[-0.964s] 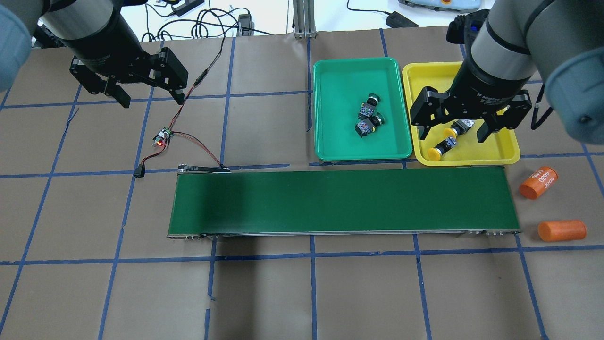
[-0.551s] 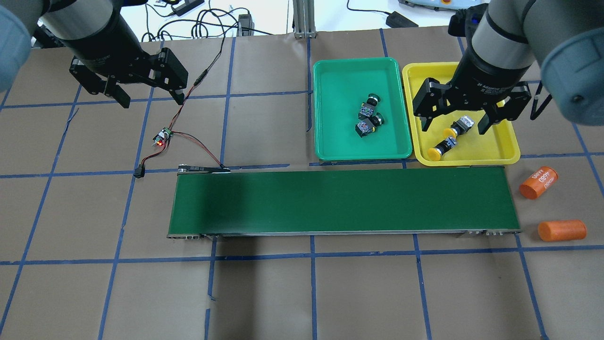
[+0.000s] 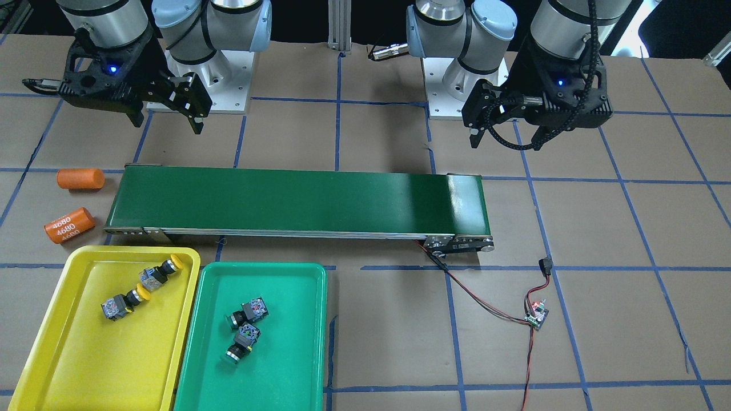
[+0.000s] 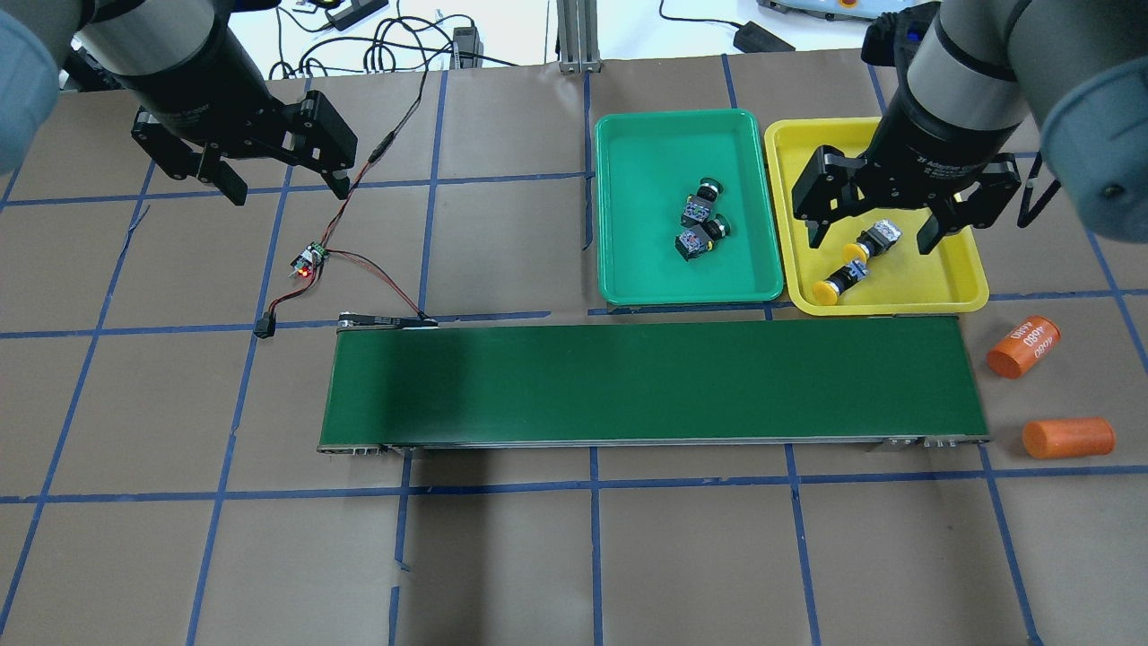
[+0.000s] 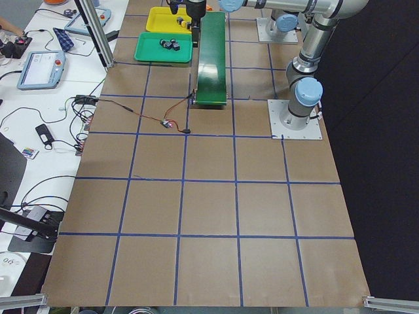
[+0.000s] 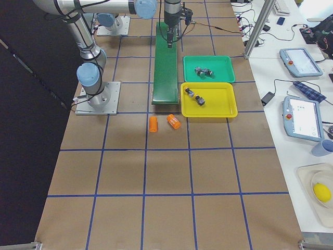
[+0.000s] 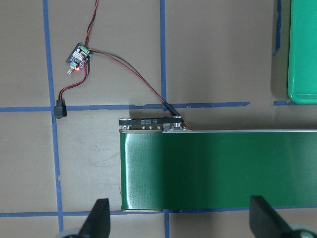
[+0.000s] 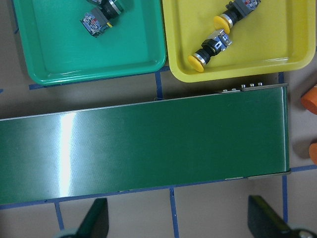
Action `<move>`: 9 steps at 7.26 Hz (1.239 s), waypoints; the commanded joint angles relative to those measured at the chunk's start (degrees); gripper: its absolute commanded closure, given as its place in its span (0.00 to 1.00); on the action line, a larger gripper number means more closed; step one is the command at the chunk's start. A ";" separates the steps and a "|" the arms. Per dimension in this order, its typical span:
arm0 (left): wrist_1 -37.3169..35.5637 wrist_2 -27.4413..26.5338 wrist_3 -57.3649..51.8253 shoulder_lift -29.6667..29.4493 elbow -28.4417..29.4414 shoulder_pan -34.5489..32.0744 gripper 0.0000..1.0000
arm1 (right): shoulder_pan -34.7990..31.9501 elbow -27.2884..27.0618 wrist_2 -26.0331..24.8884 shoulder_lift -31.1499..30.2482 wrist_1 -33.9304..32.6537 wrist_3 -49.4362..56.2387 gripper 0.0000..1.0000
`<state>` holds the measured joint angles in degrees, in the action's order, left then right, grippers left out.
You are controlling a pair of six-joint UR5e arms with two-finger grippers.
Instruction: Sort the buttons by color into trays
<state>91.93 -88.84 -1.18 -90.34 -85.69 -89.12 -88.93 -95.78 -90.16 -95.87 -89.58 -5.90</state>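
Two yellow-capped buttons (image 4: 839,278) are seen lying near each other in the yellow tray (image 4: 937,280) at the upper right of the overhead view, and two green-capped buttons (image 4: 699,242) are seen close together in the green tray (image 4: 641,161) just to its left; nothing is seen on the conveyor belt (image 4: 646,381) below them, so the sorting is judged done and the step in hand is judged to be a clean withdrawal; that would be done well if the right gripper (image 4: 870,243) is lifted straight up with its jaws kept spread, so that no button is nudged and no tray rim is clipped, and if the two orange cylinders (image 4: 1023,347) at the right edge are left alone; the right arm is seen entering from the upper right corner, its wrist pointed downward, the gripper held well above the yellow tray, fingers wide apart and nothing between them; the left arm is seen entering from the upper left corner, likewise pointed down, the left gripper (image 4: 289,190) spread and empty over bare table, just above a small circuit board (image 4: 309,259) with a red light.
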 commanded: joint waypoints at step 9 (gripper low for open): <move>0.00 -0.19 -0.14 -0.01 0.00 0.00 0.00 | -1.16 -0.28 -0.98 -0.73 2.74 -0.52 0.00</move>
<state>91.93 -89.01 -1.33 -90.30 -85.69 -89.09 -90.09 -96.09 -91.14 -96.59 -86.95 -6.33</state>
